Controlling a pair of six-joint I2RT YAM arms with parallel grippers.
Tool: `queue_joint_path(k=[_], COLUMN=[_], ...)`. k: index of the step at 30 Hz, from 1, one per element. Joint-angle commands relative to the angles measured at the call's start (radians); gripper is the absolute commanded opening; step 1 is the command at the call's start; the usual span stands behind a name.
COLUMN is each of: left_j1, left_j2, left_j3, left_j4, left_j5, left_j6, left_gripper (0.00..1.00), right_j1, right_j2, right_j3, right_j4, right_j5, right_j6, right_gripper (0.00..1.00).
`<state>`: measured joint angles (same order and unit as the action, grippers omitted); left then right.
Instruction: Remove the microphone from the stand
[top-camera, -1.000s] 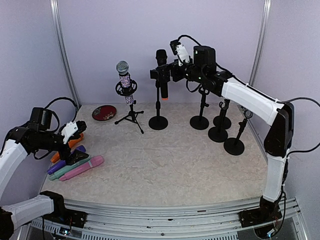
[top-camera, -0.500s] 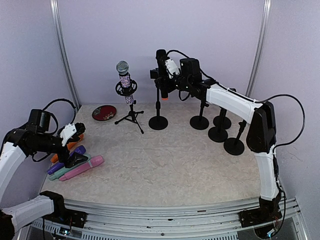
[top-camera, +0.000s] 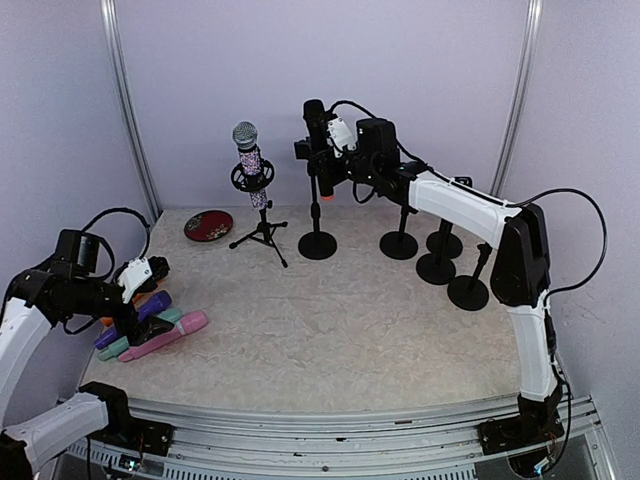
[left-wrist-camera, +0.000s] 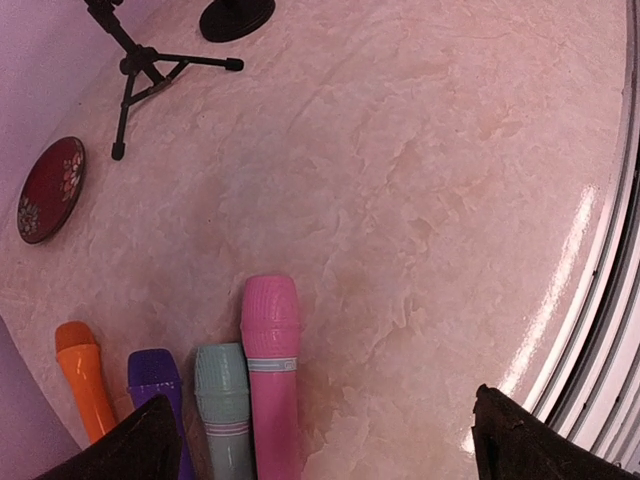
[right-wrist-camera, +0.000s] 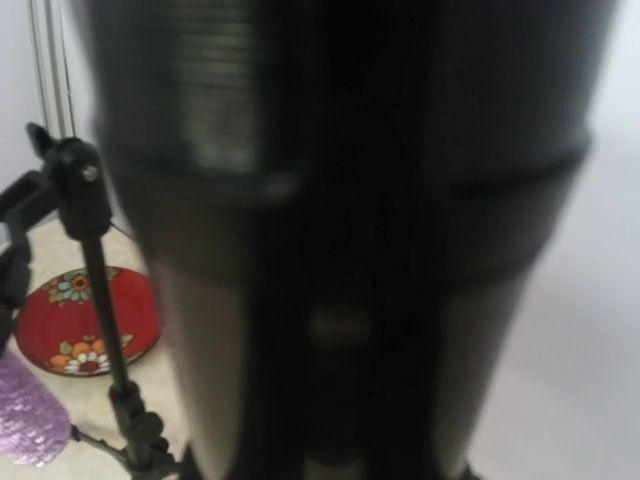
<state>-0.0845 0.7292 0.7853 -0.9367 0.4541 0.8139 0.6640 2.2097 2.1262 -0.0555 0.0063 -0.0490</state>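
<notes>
Your right arm (top-camera: 470, 205) has swung left to the round-based stand (top-camera: 318, 242) at the tabletop's (top-camera: 350, 320) back, where the black microphone (top-camera: 315, 125), still clipped upright, now crowds its pincer (top-camera: 329, 165) (clenched on it), so lifting looks next; your left pincer (left-wrist-camera: 325, 425) gapes, empty.

The pale marbled surface (top-camera: 340, 320) carries a red plate (top-camera: 208, 225) in its far left corner, a tripod stand (top-camera: 262, 236) just right of the plate, and a round-base stand (top-camera: 317, 245) at the middle of the far edge. Four more black stands (top-camera: 436, 268) cluster toward the far right corner, their bases near one another. Along the left edge four handheld microphones (left-wrist-camera: 272, 360) lie side by side, orange, purple, teal and pink, the pink one farthest from that edge
</notes>
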Motion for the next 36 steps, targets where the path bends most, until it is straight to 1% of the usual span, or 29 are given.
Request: queue_joint_path(k=[1, 5, 8, 12, 19, 23, 27, 35, 36], left_j1=[0.012, 0.018, 0.019, 0.019, 0.018, 0.019, 0.019, 0.019, 0.018], left_j2=[-0.023, -0.044, -0.06, -0.082, -0.037, 0.003, 0.01, 0.026, 0.034], left_j3=[-0.04, -0.043, -0.039, -0.038, -0.008, 0.026, 0.042, 0.097, 0.101], left_j4=[-0.009, -0.006, -0.007, 0.001, 0.022, 0.013, 0.001, 0.024, 0.031], left_j5=[-0.011, 0.004, 0.012, 0.059, 0.152, 0.185, 0.201, 0.295, 0.312], left_j6=[0.024, 0.043, 0.051, 0.057, 0.059, 0.067, 0.077, 0.032, 0.03], left_gripper=[0.99, 0.99, 0.99, 0.99, 0.99, 0.99, 0.99, 0.99, 0.99], right_j1=[0.045, 0.069, 0.105, 0.139, 0.224, 0.271, 0.299, 0.344, 0.346], right_j2=[-0.116, -0.21, -0.292, -0.369, -0.517, -0.574, -0.623, -0.675, -0.672], right_j3=[-0.056, -0.168, -0.283, -0.375, -0.605, -0.668, -0.718, -0.778, -0.778], right_j4=[-0.002, -0.012, 0.005, -0.008, 0.04, 0.045, 0.074, 0.145, 0.153], right_j5=[0.015, 0.034, 0.056, 0.079, 0.086, 0.098, 0.103, 0.068, 0.04], right_j6=[0.038, 0.081, 0.096, 0.141, 0.192, 0.202, 0.201, 0.162, 0.159], right_gripper=[0.0, 0.0, 0.0, 0.0, 0.0, 0.0, 0.0, 0.0, 0.0])
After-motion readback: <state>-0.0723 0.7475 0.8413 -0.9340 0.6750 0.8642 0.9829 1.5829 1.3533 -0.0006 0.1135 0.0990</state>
